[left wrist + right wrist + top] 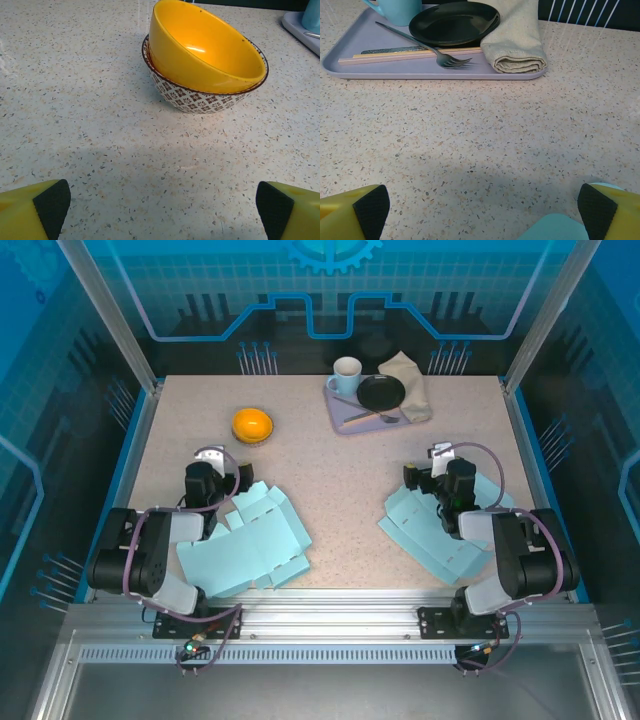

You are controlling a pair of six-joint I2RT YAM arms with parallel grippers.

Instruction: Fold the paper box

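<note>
Two flat light-blue die-cut sheets lie on the surface [330, 490], unfolded. The left blank [245, 540] sits near the front edge, just beside and partly under the left arm. The right blank [435, 530] lies partly under the right arm, and one corner of it [555, 227] shows at the bottom of the right wrist view. The left end effector [208, 468] [160, 210] is spread wide, pads [52, 202] far apart and holding nothing; it faces the stacked bowls [207, 55], yellow nested in patterned. The right end effector [445, 465] [480, 210] is likewise spread and empty, pointed at the tray [420, 70] carrying a black plate [452, 22], fork [445, 59] and rolled cloth [517, 42]. Judgement: folding has not begun, and both tools point past the sheets, not at them. Risks from here: thin card lying flush on a smooth surface offers no edge to pinch, so closing pads may skate over it or push the sheet away. An arm link resting on a sheet could drag it or crease it off the scored lines when the arm moves. The left blank is close to the front edge and could slide off. A forward reach on the left could knock the bowls. With two sheets present, each arm may work a different one.
</note>
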